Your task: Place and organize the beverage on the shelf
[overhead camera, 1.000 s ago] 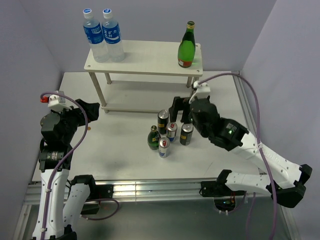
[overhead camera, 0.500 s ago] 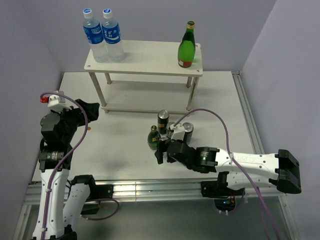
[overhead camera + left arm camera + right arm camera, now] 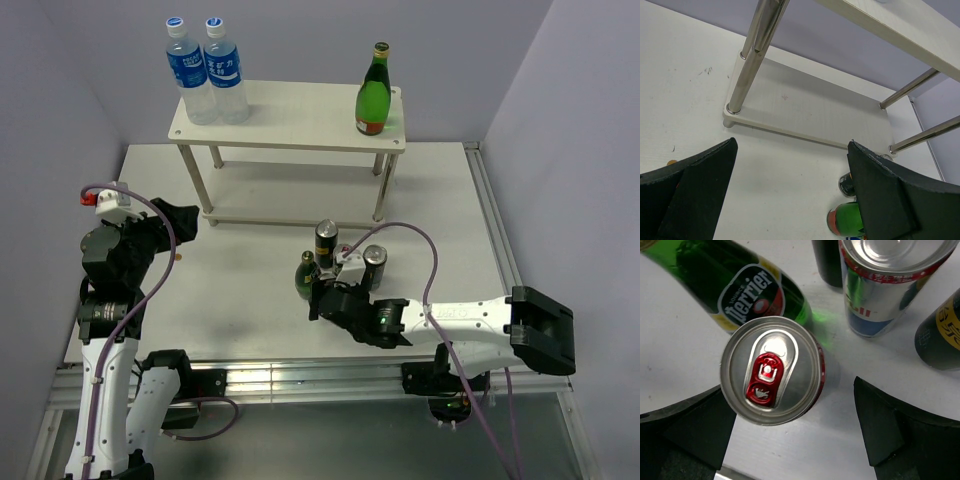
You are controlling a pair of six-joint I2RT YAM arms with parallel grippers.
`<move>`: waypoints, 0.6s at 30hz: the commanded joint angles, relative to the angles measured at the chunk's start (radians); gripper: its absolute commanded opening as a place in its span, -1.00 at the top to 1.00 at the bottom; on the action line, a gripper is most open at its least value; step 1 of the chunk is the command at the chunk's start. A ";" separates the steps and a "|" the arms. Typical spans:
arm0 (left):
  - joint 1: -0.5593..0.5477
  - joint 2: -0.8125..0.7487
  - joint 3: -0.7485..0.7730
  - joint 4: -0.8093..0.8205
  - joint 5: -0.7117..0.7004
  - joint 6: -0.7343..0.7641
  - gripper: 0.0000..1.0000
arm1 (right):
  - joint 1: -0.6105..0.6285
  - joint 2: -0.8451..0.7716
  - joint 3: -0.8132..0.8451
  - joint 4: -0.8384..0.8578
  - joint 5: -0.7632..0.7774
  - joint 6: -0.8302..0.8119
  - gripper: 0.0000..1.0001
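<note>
The right arm reaches low across the surface to the cluster of drinks. Seen from straight above, the right fingers straddle a slim silver-blue can. To do this well, I'd say the arm should centre the can between the fingers. It should descend clear of the green bottle just beside the can and the second slim can behind it, then close squarely on the body so nothing tips. The right fingers are spread wide, one on each side of the can, and neither touches it. The left fingers, out by the shelf, are also wide apart and hold nothing. Another green bottle already stands at the right end of the shelf's top board, with two water bottles at the left end, and the rest wait on the surface in front.
</note>
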 commanded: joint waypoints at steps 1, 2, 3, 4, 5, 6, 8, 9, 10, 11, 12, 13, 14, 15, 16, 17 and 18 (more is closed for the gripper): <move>0.005 -0.008 -0.003 0.042 0.009 0.019 -0.99 | 0.002 0.026 -0.018 0.103 0.142 0.037 -0.97; 0.005 -0.008 -0.003 0.041 0.011 0.019 -0.99 | 0.002 0.031 -0.032 0.114 0.158 0.044 -0.95; 0.005 -0.008 -0.003 0.044 0.012 0.019 -0.99 | 0.004 0.040 -0.052 0.139 0.187 0.048 -0.90; 0.005 -0.008 -0.004 0.044 0.014 0.019 -0.99 | 0.004 0.045 -0.062 0.163 0.202 0.051 -0.86; 0.005 -0.008 -0.003 0.044 0.015 0.018 -0.99 | 0.004 0.055 -0.075 0.206 0.222 0.047 -0.80; 0.005 -0.008 -0.003 0.048 0.015 0.018 -0.99 | 0.004 0.063 -0.093 0.228 0.234 0.045 -0.76; 0.005 -0.007 -0.003 0.047 0.017 0.018 -0.99 | 0.004 0.083 -0.110 0.290 0.254 0.028 -0.62; 0.005 -0.007 -0.004 0.048 0.018 0.018 -0.99 | 0.005 0.091 -0.124 0.307 0.260 0.024 -0.55; 0.005 -0.007 -0.003 0.045 0.018 0.018 -0.99 | 0.004 0.097 -0.128 0.321 0.262 0.024 -0.48; 0.005 -0.005 -0.003 0.047 0.017 0.018 -0.99 | 0.005 0.101 -0.130 0.335 0.267 0.018 -0.32; 0.005 -0.002 -0.003 0.047 0.017 0.018 -0.99 | 0.007 0.101 -0.132 0.337 0.271 0.018 -0.26; 0.005 -0.002 -0.003 0.045 0.018 0.018 -0.99 | 0.008 0.098 -0.132 0.338 0.271 0.013 -0.11; 0.007 -0.002 -0.003 0.047 0.017 0.018 -0.99 | 0.013 0.089 -0.132 0.340 0.270 0.005 0.00; 0.005 -0.004 -0.003 0.047 0.015 0.018 -0.99 | 0.016 0.083 -0.127 0.335 0.271 -0.001 0.14; 0.005 -0.005 -0.003 0.048 0.018 0.018 -0.99 | 0.021 0.077 -0.121 0.323 0.271 -0.002 0.37; 0.007 -0.005 -0.003 0.048 0.018 0.018 -0.99 | 0.030 0.059 -0.110 0.279 0.274 0.002 0.47; 0.007 -0.005 -0.003 0.048 0.018 0.018 -0.99 | 0.036 0.048 -0.081 0.243 0.280 0.008 0.59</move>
